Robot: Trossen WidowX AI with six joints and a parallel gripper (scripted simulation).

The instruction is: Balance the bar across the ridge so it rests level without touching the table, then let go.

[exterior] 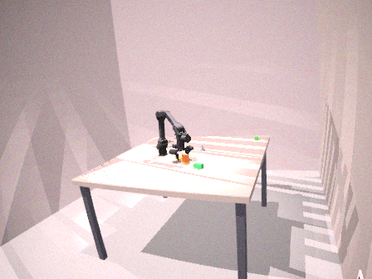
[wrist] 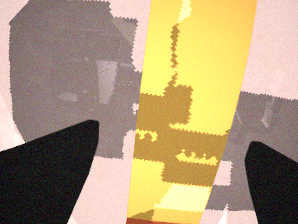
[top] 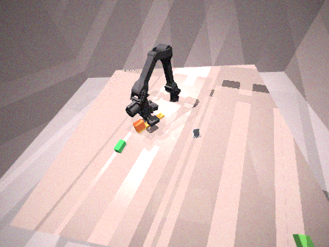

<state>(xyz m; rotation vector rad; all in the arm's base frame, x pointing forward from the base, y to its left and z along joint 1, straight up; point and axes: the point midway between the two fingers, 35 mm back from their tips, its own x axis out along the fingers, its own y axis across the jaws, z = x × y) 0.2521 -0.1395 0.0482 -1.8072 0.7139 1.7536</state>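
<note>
The bar is yellow with a thick orange block at one end. It lies low at the table, in front of the arm's base. My gripper is open, low over the yellow part. In the wrist view its fingers stand on either side of the bar, with a gap on both sides. A small grey, pale-edged piece, which looks like the ridge, stands apart from the bar, with nothing on it.
A green block lies on the table near the orange end of the bar. Another green object is far off near a table corner. Striped light and shadows cross the table.
</note>
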